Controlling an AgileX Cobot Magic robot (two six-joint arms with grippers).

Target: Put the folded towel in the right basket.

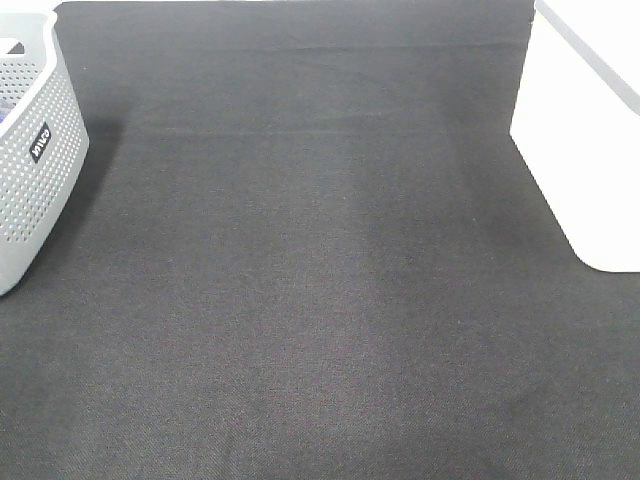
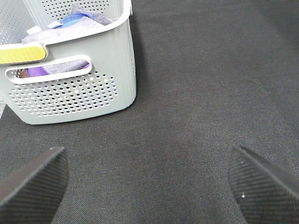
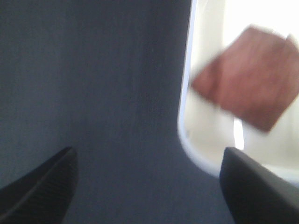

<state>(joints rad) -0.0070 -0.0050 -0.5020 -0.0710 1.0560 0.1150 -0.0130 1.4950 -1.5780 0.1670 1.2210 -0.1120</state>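
The folded towel point(image 3: 250, 74), reddish-brown and roughly square, lies inside the white right basket point(image 3: 202, 121) in the blurred right wrist view. The right basket point(image 1: 585, 120) stands at the right edge of the exterior view; its inside is hidden there. My right gripper point(image 3: 148, 182) is open and empty, above the dark cloth beside the basket's rim. My left gripper point(image 2: 148, 182) is open and empty over the dark cloth, near the grey basket. Neither gripper shows in the exterior view.
The grey basket with dotted holes point(image 1: 30, 150) stands at the left edge; in the left wrist view point(image 2: 74, 93) it holds blue and purple cloths. A dark cloth point(image 1: 320, 300) covers the table between the baskets.
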